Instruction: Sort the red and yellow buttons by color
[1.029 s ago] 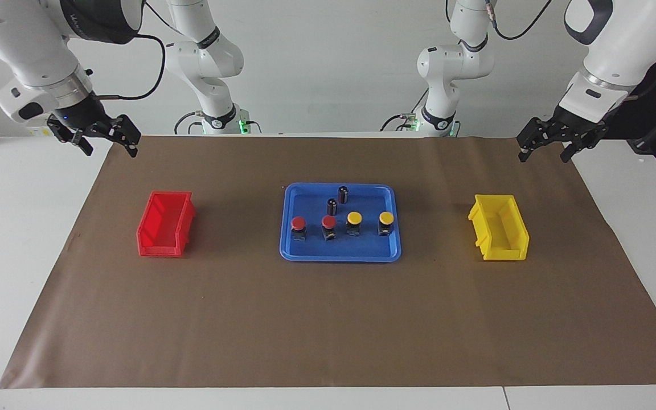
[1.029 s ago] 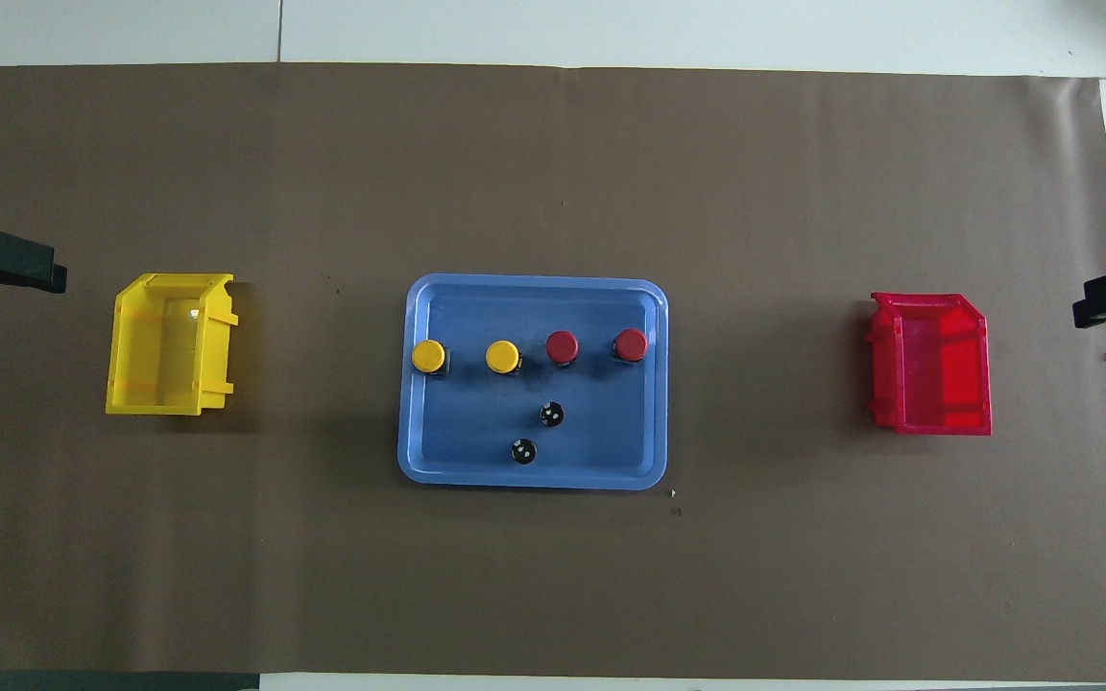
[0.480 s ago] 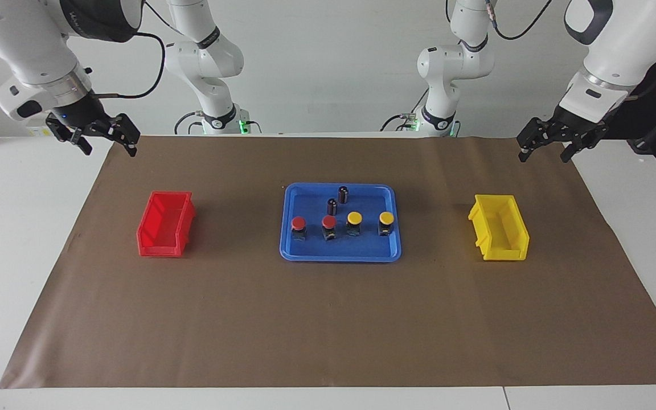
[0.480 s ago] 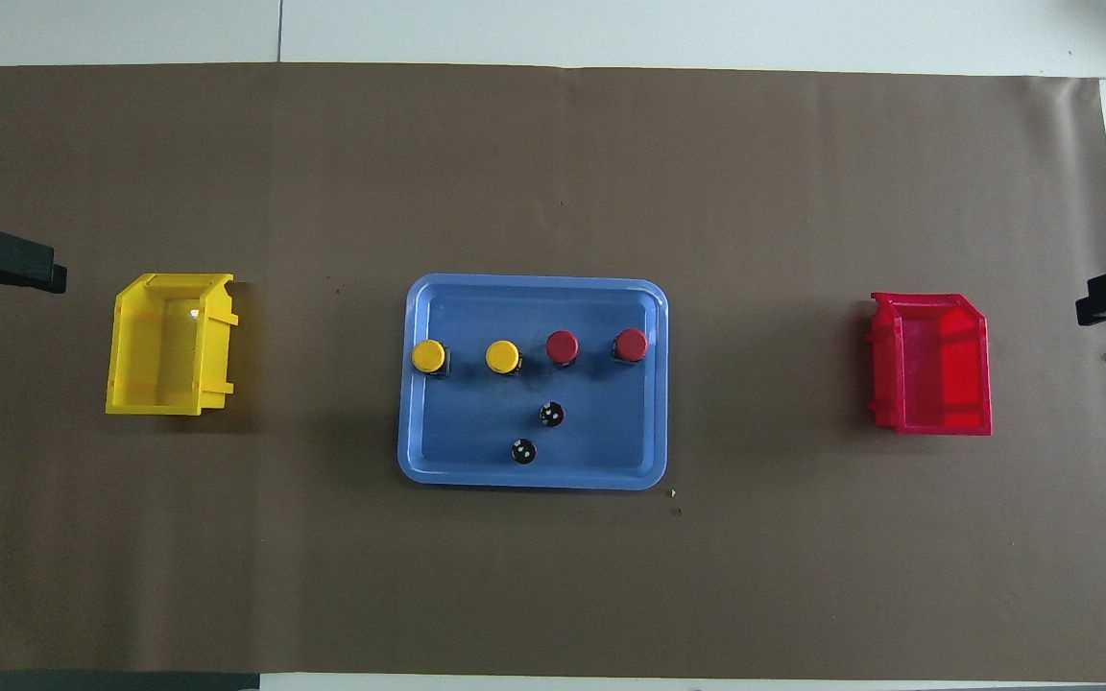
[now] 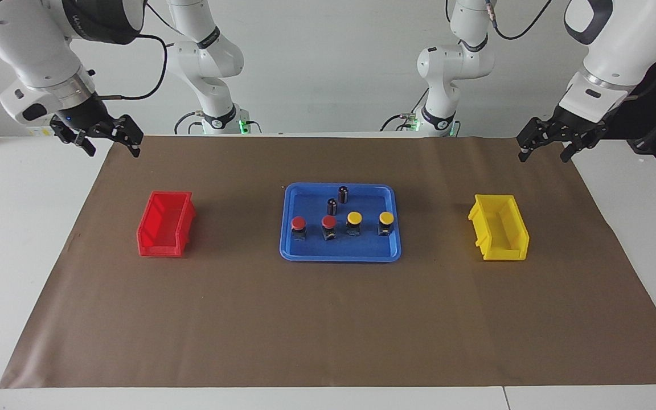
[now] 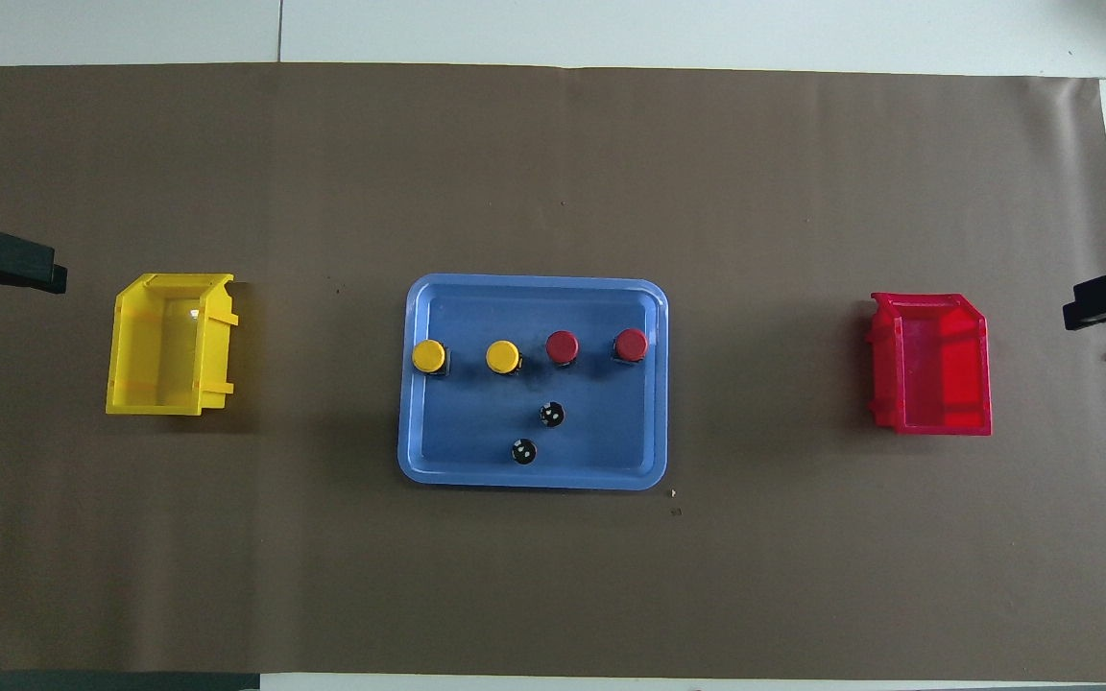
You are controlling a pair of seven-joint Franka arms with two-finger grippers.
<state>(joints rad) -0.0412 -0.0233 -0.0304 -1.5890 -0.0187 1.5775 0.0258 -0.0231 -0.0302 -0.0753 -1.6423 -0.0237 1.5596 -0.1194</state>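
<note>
Blue tray [image 5: 340, 254] at the middle of the bench [image 5: 20, 228], on brown paper [image 5: 328, 330]: held four buttons in a row, two red buttons [image 5: 298, 222] toward the right arm's end, two yellow buttons [image 5: 386, 218] toward the left arm's end. Two dark cylinders [image 5: 343, 194] stood in the tray, nearer to the robots.

Red bin [image 5: 165, 223] lay near the right arm's edge; yellow bin [image 5: 499, 227] near the left arm's edge.

Right claw [image 5: 109, 142] hung wide, empty, over the corner by its base. Left claw [image 5: 544, 149] likewise wide, empty, over its own corner.
</note>
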